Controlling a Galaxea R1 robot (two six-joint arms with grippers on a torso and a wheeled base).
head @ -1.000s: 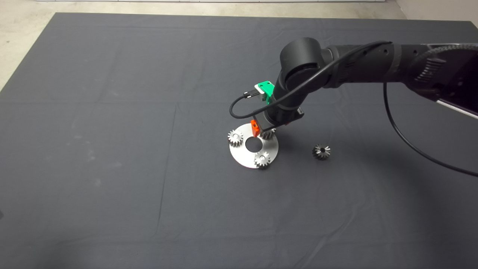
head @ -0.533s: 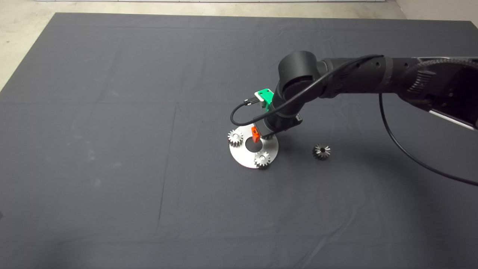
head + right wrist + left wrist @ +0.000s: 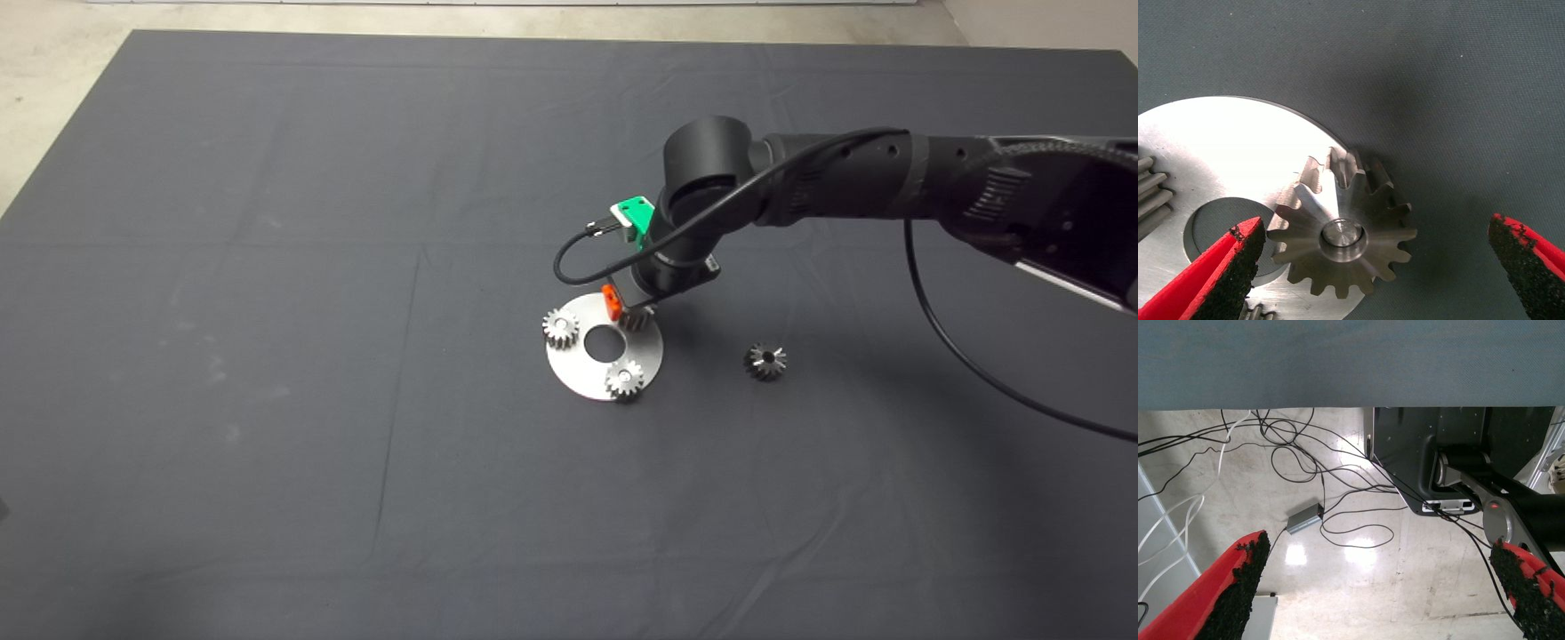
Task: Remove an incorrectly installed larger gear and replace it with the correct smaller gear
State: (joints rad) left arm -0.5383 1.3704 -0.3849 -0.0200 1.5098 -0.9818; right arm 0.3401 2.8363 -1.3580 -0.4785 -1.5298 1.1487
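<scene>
My right end effector (image 3: 628, 311) hangs over the far right rim of the round metal plate (image 3: 582, 373), fingers spread wide, holding nothing. Between those fingers (image 3: 1231, 273), in the right wrist view, sits the smaller gear (image 3: 1341, 233): flat on the plate, seated on a pin that shows at its centre, axis straight up, teeth fanning outward, touching neither pad. Two other small gears (image 3: 560, 328) sit on the same plate, one at its left rim, one at its near rim (image 3: 625, 380). The larger gear (image 3: 765, 361) rests on the dark mat (image 3: 267, 267), well apart to the plate's right, dark hole facing up. My left end effector (image 3: 1381, 587) is parked wide open, seeing floor and cables.
</scene>
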